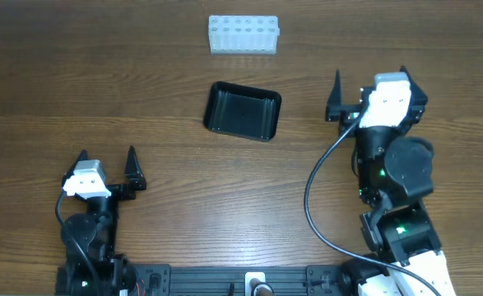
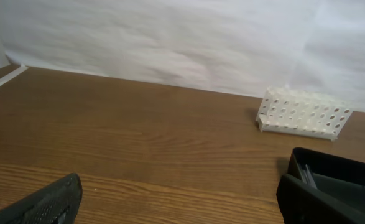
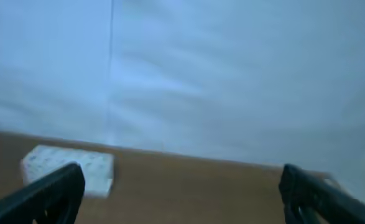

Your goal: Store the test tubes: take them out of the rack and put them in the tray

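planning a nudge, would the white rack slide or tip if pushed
The rack looks like thin perforated plastic, so probably light. It sits low and long on the smooth wooden table, so a low push would likely slide it rather than tip it.

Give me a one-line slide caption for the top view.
Left gripper and right gripper open either side of black tray, white rack beyond.
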`<action>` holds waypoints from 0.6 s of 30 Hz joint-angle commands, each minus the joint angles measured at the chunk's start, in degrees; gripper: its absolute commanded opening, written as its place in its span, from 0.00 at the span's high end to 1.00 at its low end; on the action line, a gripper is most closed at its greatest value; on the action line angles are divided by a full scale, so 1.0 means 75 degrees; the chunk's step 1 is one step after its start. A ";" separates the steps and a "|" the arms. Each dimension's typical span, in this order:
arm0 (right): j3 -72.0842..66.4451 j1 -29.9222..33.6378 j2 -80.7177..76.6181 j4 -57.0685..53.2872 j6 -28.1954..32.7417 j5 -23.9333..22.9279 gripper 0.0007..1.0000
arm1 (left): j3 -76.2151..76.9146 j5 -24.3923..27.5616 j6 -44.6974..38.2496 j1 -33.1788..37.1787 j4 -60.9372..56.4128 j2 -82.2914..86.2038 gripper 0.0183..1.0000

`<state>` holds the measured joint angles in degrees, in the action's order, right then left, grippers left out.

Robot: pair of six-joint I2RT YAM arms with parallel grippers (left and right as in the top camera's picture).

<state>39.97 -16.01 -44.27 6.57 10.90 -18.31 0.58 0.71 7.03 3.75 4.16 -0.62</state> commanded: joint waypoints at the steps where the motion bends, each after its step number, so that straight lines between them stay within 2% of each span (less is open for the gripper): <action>1: -0.0944 0.0245 0.0219 0.0752 0.0388 0.0119 0.01 | -0.0032 0.0105 -0.0108 -0.0035 0.0032 0.0038 0.00; 12: -0.3590 0.0924 0.0289 0.4476 0.0388 0.0117 0.01 | -0.0032 0.0105 -0.0108 -0.0035 0.0032 0.0038 0.00; 18: -0.4532 0.1145 0.0478 0.5013 0.0388 0.0119 0.01 | -0.0032 0.0105 -0.0108 -0.0035 0.0032 0.0038 0.00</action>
<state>8.34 -7.94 -42.06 43.59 13.76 -17.89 0.58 0.71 7.03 3.75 4.16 -0.62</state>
